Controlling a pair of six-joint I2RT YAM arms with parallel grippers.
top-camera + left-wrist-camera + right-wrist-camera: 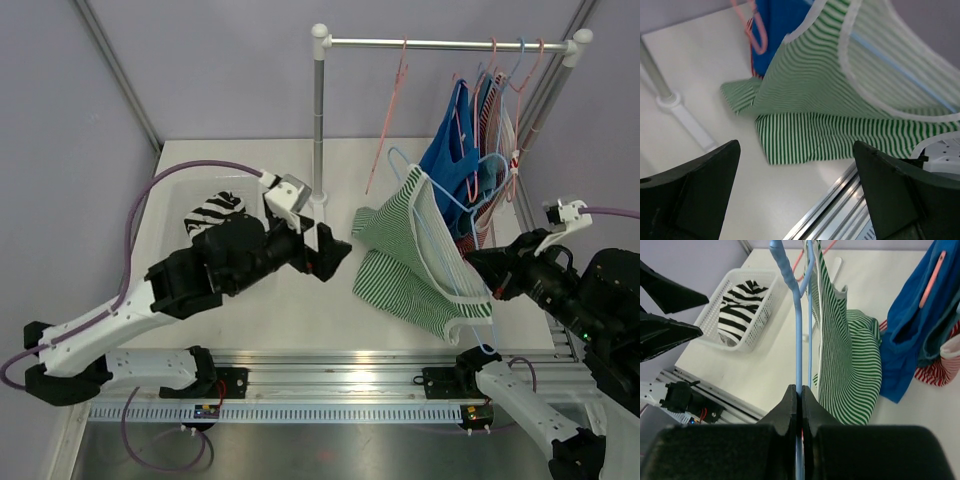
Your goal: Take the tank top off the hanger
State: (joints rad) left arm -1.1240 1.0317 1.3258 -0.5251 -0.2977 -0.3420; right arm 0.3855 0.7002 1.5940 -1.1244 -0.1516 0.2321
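Green and white stripes mark the tank top [405, 250], which sits on a light blue wire hanger [799, 335]. The hanger is tilted, and its hook is well below the rail [440, 44] of the clothes rack. The lower part of the tank top hangs in the air above the white table [270, 310], right of the centre and in front of the rack pole. The upper part is stretched up along the hanger wire.

The right pincer [801, 392] is closed tight on the blue wire (the two fingers almost meet around it), just beside the striped cloth. The left pincer [340, 255] is spread wide and holds nothing. It points at the hem of the tank top and is near it, but apart from it.

Behind the tank top, a blue garment [450, 150] and a red and white striped one [945, 367] hang from the rack, and an empty pink hanger [390, 110] is on the rail. On the left of the table stands a white basket [715, 315] with a black and white striped garment [215, 210] inside.
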